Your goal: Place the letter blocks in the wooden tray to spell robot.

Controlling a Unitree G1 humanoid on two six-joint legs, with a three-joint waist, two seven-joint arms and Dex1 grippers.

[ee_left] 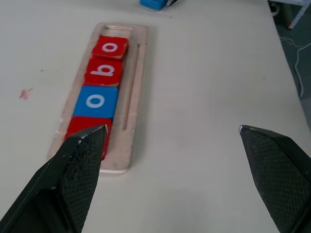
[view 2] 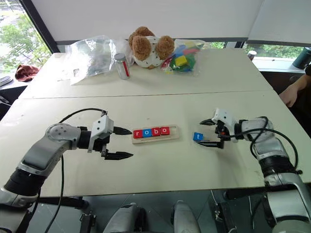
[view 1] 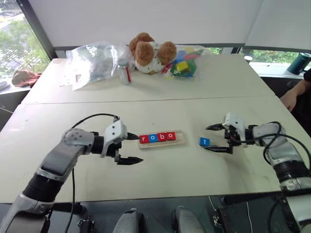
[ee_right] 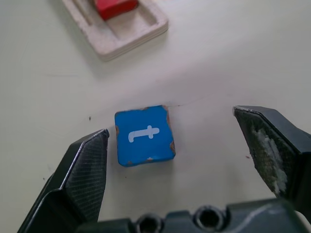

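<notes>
With r, o, b, o already seated in the wooden tray [view 1: 161, 143], the right claw [view 1: 217, 138], wide open, straddled the blue t block [view 1: 204, 141] on the counter [view 1: 165, 174] and needed a square pinch, while the open, empty left claw [view 1: 130, 148] crowded the tray's left end.
</notes>
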